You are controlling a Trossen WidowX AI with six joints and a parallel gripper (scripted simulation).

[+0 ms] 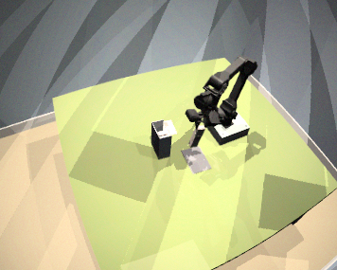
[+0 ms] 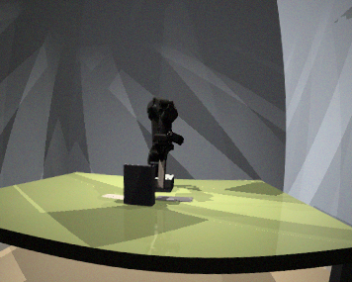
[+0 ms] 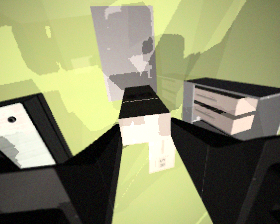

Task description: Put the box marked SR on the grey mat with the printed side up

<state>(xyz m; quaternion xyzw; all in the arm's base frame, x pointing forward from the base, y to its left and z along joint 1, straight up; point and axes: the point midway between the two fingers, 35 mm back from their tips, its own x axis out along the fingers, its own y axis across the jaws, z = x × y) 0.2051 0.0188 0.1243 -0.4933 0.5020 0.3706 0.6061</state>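
One box (image 1: 195, 137) (image 2: 161, 174) (image 3: 145, 103) is clamped in my jaws (image 1: 200, 126) (image 2: 161, 160), its reach code unreadable. By my wrist view, the grey mat (image 1: 197, 160) (image 2: 178, 199) (image 3: 125, 45) lies toward twelve o'clock; the bin (image 1: 162, 145) (image 2: 139, 185) (image 3: 188, 102), holding two boxes (image 3: 237, 112), stands near three. Small print on a pale patch (image 3: 161, 156) at six defeats me.

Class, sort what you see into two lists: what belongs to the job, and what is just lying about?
Job:
- held box
- grey mat
- bin
- two boxes inside, staying put

Seemingly lying about:
- white card, print unreadable
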